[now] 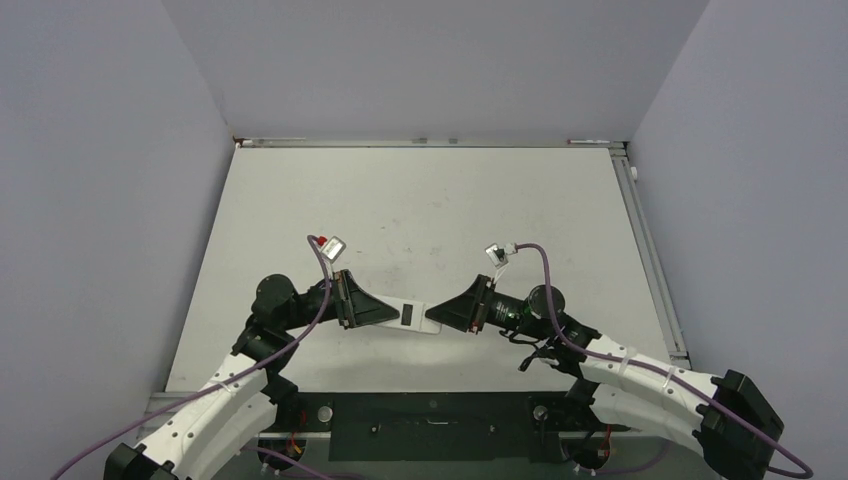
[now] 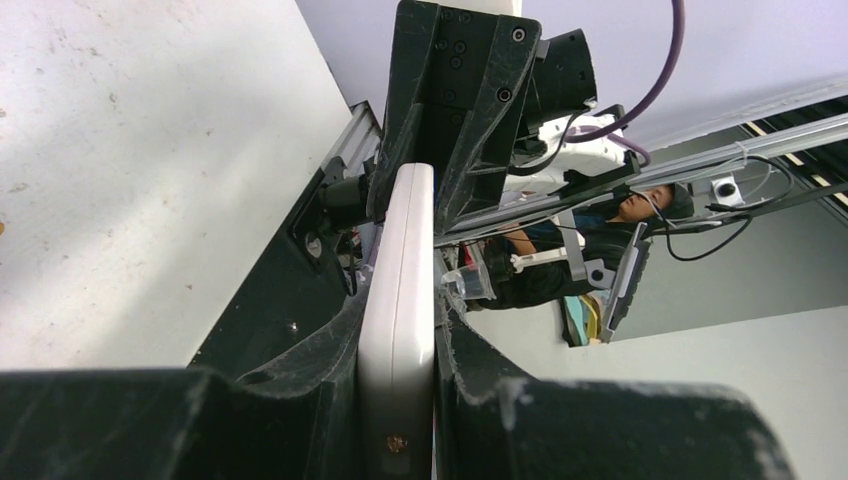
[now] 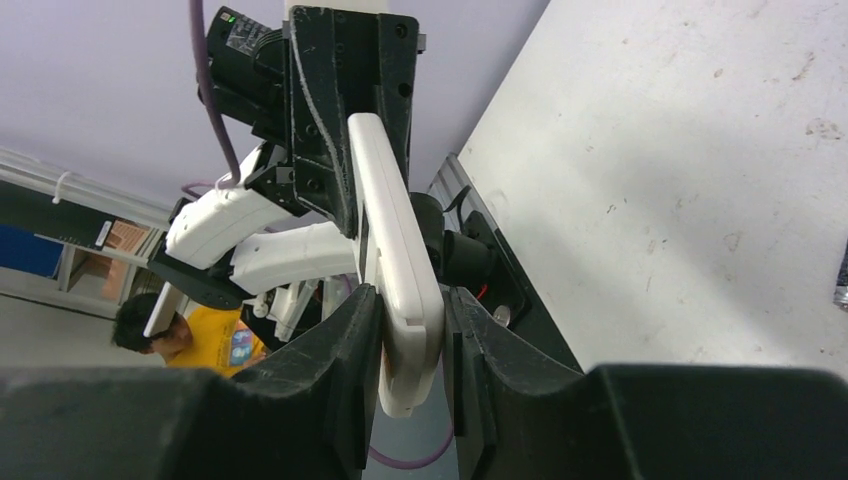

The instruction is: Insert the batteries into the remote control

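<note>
Taking the remote's battery cover off, it looks like. From above, the remote control (image 1: 410, 315) is held well above the table (image 1: 420, 200), long axis left-to-right, spanning left gripper (image 1: 388, 313) and right gripper (image 1: 437, 315). Left wrist view: the left gripper is clamped on its near end. Right wrist view: the right gripper pinches the opposite end. Next, I'd say, the battery cover must come off.

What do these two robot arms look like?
The left arm and right arm match: white links, black joints. The left tool and right tool are black, wedge-shaped, two-fingered, scuffed. A purple cable loops along each.
</note>
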